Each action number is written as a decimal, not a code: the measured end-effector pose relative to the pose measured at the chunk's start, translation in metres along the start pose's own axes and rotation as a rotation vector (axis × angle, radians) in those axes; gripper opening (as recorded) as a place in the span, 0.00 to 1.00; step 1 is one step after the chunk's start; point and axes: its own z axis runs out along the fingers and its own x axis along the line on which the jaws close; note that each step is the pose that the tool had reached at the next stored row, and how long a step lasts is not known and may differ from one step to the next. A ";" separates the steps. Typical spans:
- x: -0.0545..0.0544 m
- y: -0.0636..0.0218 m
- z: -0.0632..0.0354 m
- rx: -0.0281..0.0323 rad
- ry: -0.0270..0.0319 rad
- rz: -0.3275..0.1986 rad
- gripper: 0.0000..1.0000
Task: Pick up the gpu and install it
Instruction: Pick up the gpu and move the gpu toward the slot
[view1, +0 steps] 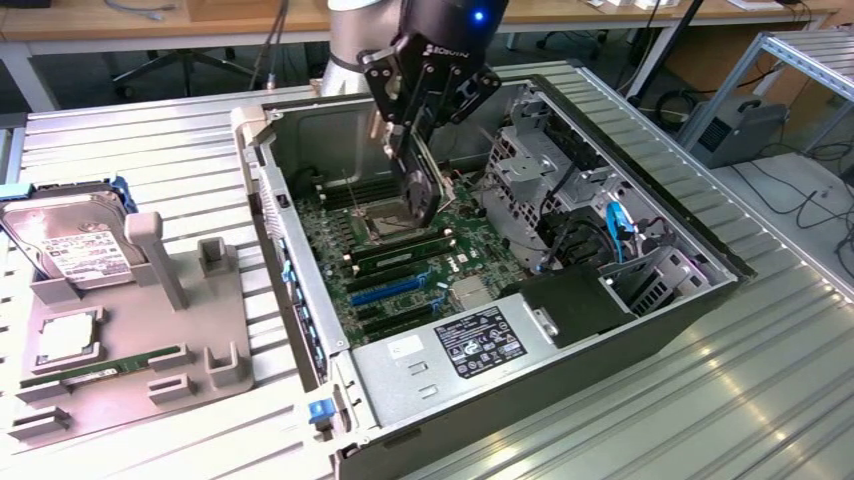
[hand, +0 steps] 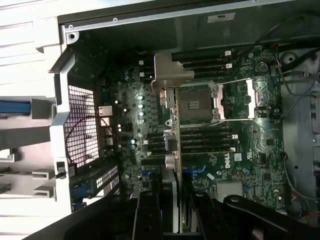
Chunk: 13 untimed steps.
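My gripper hangs over the open computer case, shut on the gpu. The card hangs edge-down from the fingers, a thin dark board with a silvery metal edge, just above the motherboard near the CPU socket. From the wrist, the gpu appears edge-on between the black fingers, and its silvery bracket is at the end toward the top of the view. The lower edge looks slightly above the board's slots; whether it touches them I cannot tell.
A grey holder on the exterior view's left carries a hard drive, a green memory stick and a square chip. Inside the case, a drive cage and the power supply flank the motherboard.
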 end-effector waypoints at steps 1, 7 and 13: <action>-0.002 0.0002 0.0003 0.0003 0.0001 0.000 0.27; -0.014 0.0011 0.0019 0.0013 0.0000 0.000 0.27; -0.029 0.0022 0.0049 0.0032 -0.0001 0.000 0.27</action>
